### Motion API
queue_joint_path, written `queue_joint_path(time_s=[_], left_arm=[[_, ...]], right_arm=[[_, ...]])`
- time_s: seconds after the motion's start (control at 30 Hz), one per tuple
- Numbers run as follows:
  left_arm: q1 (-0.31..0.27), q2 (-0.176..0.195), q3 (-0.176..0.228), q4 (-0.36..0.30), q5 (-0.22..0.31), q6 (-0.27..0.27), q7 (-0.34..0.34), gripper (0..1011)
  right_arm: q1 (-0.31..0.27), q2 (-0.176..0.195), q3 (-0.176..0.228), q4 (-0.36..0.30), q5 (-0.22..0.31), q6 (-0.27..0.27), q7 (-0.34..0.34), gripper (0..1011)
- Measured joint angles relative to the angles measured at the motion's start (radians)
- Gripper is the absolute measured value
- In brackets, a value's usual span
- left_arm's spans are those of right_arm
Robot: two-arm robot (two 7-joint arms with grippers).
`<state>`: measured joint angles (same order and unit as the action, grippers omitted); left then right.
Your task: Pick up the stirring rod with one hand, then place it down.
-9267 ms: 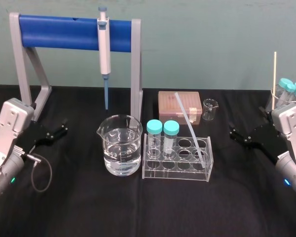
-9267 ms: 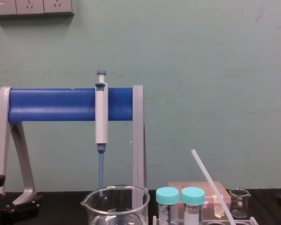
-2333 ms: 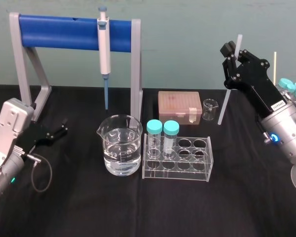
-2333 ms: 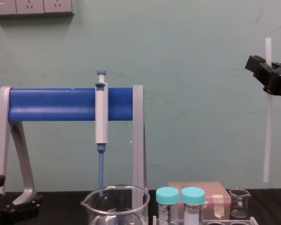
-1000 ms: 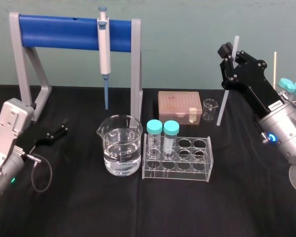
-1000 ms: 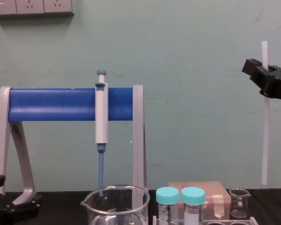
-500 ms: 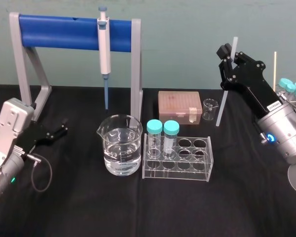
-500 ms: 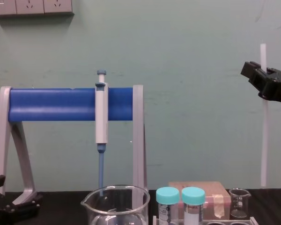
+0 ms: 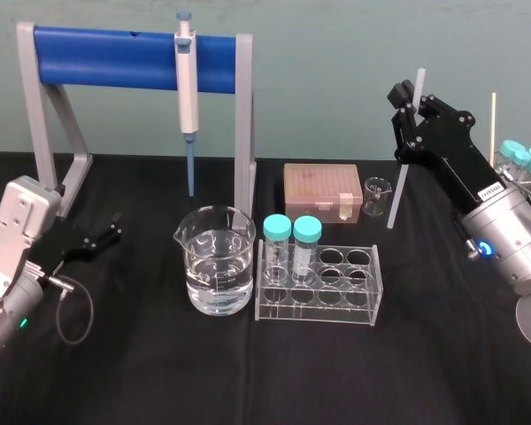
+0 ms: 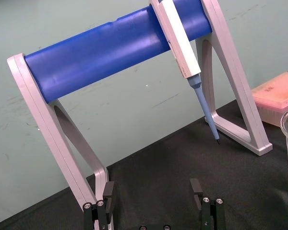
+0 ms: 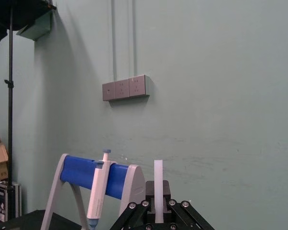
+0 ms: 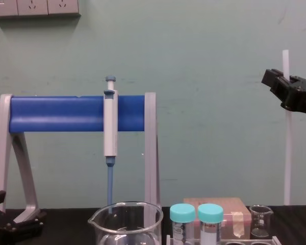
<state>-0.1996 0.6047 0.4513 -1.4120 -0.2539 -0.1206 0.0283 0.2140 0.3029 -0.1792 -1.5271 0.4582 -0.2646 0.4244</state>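
The pick-up is judged done: the stirring rod is pinched near its top between the right gripper's fingers and hangs upright below them, beside the small beaker. Placing it down is not yet done. The left gripper is parked, its fingers spread wide.

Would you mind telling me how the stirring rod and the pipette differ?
The stirring rod is clamped in the right gripper; the pipette hangs on the blue-barred stand. The stirring rod is thin and translucent white; the pipette has a thicker grey body and blue tip. Both stand nearly upright. The left gripper rests open on the left.
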Motion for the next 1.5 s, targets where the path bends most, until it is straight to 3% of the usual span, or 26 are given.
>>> queue_joint_path(time_s=[1.07,1.3,1.5], left_arm=[[0.0,0.0,0.0,0.0,0.0,0.0,0.0,1000],[0.0,0.0,0.0,0.0,0.0,0.0,0.0,1000],[0.0,0.0,0.0,0.0,0.0,0.0,0.0,1000]], right_arm=[[-0.013,0.009,-0.001,-0.02,0.007,0.004,0.008,66],[-0.002,0.023,-0.013,0.007,0.071,0.009,0.084,66],[0.021,0.036,-0.046,0.055,0.117,0.003,0.15,66]])
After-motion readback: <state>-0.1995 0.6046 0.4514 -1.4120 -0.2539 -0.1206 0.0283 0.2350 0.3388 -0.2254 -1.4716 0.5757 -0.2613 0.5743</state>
